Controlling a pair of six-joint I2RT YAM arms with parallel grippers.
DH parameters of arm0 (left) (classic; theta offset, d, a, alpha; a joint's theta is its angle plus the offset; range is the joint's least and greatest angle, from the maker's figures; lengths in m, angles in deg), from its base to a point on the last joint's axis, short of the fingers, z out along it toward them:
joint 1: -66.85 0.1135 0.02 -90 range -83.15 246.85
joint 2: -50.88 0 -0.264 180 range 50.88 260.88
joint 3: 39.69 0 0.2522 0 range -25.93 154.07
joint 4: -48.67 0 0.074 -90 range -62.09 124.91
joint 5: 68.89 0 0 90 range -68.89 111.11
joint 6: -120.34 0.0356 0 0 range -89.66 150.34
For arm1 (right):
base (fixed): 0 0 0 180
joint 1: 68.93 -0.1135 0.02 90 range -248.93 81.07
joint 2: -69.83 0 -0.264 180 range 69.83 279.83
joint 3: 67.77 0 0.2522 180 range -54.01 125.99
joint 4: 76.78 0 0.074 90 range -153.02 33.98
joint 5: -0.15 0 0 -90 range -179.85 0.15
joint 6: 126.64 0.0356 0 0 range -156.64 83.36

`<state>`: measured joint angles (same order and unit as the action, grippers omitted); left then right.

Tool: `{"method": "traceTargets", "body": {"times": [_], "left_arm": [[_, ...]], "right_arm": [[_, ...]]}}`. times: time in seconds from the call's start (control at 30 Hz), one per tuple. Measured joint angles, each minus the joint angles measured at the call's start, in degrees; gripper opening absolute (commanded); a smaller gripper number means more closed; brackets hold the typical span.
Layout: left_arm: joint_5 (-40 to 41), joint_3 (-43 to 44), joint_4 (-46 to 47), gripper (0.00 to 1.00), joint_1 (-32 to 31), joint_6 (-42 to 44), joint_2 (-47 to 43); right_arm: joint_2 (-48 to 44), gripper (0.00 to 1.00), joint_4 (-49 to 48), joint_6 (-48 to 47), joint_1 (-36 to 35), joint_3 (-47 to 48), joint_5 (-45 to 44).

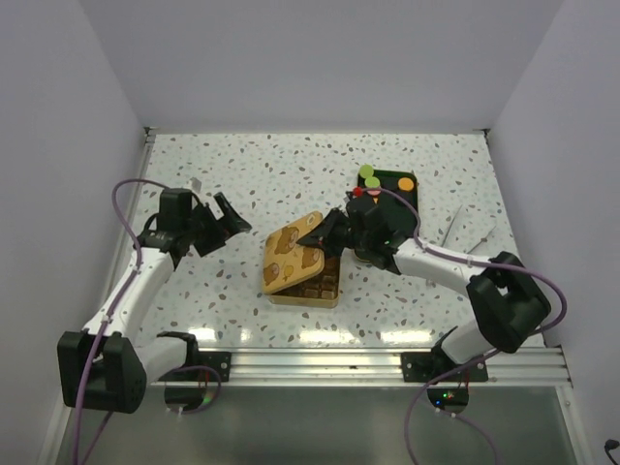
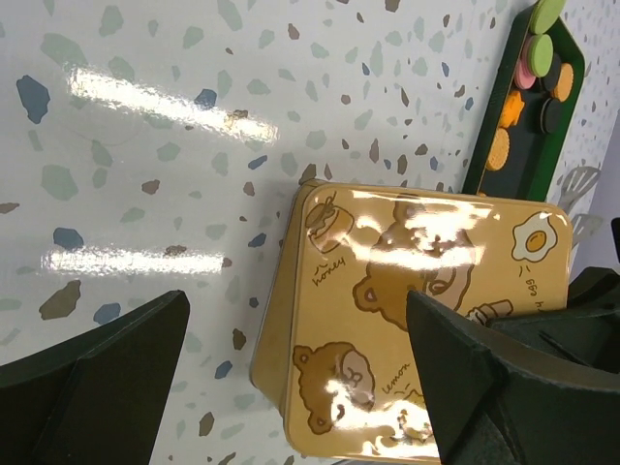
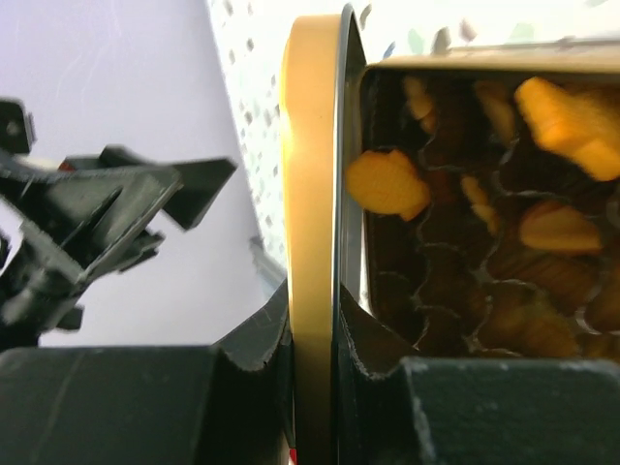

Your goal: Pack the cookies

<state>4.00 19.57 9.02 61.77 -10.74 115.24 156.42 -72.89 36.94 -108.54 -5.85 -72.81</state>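
Right wrist view showed the right claw (image 3: 315, 354) pinched on the edge of the yellow lid (image 3: 308, 145), cookies (image 3: 387, 184) lying just beside its fingers inside the tin (image 3: 465, 53). The left claw (image 2: 297, 315) gaped wide, holding nothing.

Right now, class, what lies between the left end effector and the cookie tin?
In the top external view, only bare speckled table lies between the left end effector and the tin.

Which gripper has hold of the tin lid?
The right gripper: it is shut on the edge of the yellow lid above the tin. The left gripper stands wide open, off to the side, touching nothing.
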Motion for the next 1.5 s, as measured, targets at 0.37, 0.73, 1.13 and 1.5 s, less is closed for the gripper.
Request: {"method": "traceTargets", "body": {"times": [0.37, 0.73, 1.13, 1.5], "left_arm": [[0.13, -1.84, -0.68, 1.00, 0.09, 0.22, -1.97], [-0.52, -2.25, 0.42, 1.00, 0.09, 2.12, 0.39], [-3.78, -3.19, 9.62, 1.00, -7.63, 2.99, 9.29], [-5.70, -3.17, 14.43, 1.00, -13.22, 3.26, 13.88]], "right_arm": [[-9.99, 0.00, 2.99, -0.37, -0.09, -8.37, -9.70], [-14.43, 0.08, 2.86, -0.85, -0.13, -13.70, -12.41], [-20.31, 0.51, 14.03, -3.02, -0.11, -16.92, -18.36], [-20.96, 0.61, 21.88, -3.61, -0.11, -16.26, -21.16]]}}
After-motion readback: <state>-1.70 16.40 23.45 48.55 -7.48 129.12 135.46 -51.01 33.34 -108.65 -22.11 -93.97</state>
